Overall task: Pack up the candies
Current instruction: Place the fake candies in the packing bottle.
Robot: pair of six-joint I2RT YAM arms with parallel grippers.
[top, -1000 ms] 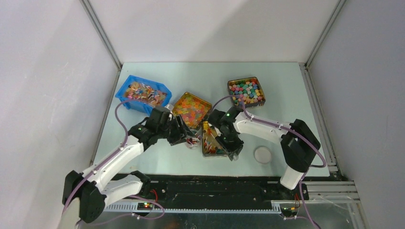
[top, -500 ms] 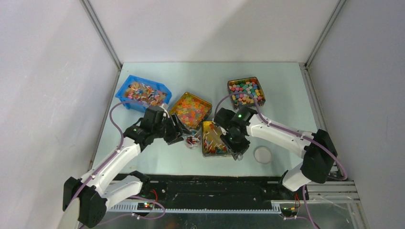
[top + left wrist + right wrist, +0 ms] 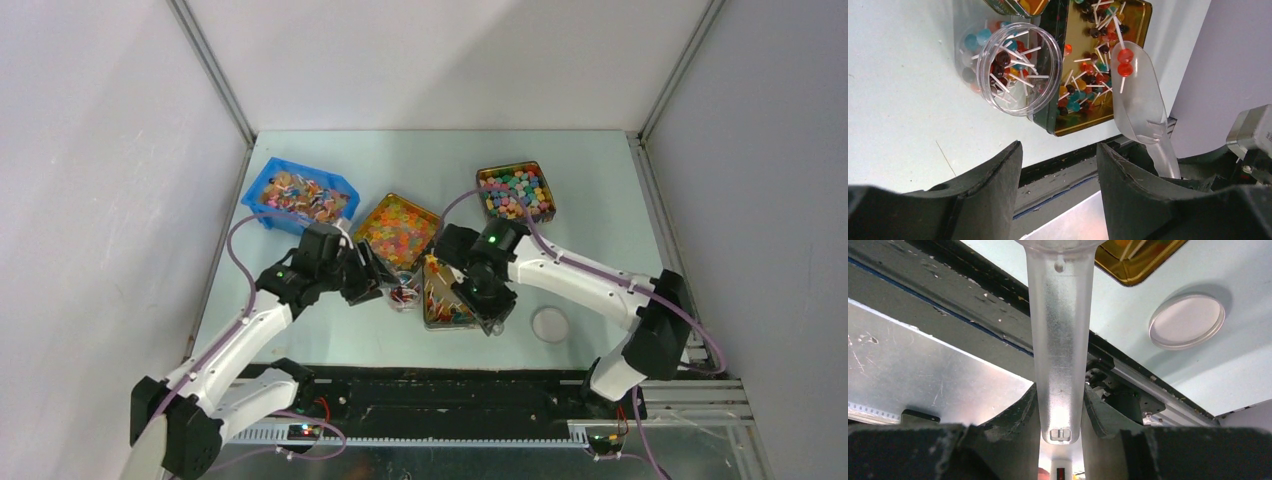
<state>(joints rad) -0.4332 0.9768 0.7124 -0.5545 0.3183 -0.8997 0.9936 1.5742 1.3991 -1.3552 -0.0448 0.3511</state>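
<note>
Across the pale green table (image 3: 600,170), three supply containers stand toward the back: a blue plastic bin (image 3: 262,185) of wrapped sweets, a square gold tin of orange and yellow gummies (image 3: 440,217), and a square gold tin of coloured cubes (image 3: 480,172). They seem parked out of the working zone.

Nearer the arms lies a third square gold tin (image 3: 1083,127). It holds most of the candies (image 3: 1083,90), tiny lollipops with red, blue and orange heads on thin white sticks. It is between the two grippers, probably so both can reach it.

Over this tin the right gripper (image 3: 1060,400) clamps the handle of a translucent plastic scoop (image 3: 1140,100), with its fingers pressed against both sides of the stem. The bowl is kept roughly level, likely so its load does not roll out.

Touching the tin's left edge is a clear round plastic jar (image 3: 1018,75), already partly filled with lollipops. Its open mouth faces the left wrist camera, so the transfer from the scoop is short. The left gripper (image 3: 1058,147) hangs just short of the jar with its jaws wide apart and nothing between them, perhaps ready to steady it.

A round clear lid (image 3: 1187,321) rests on the table to the right, well apart, presumably waiting until the jar is full.

Two red lollipops (image 3: 1124,62) lie in the scoop's bowl as the next load.
</note>
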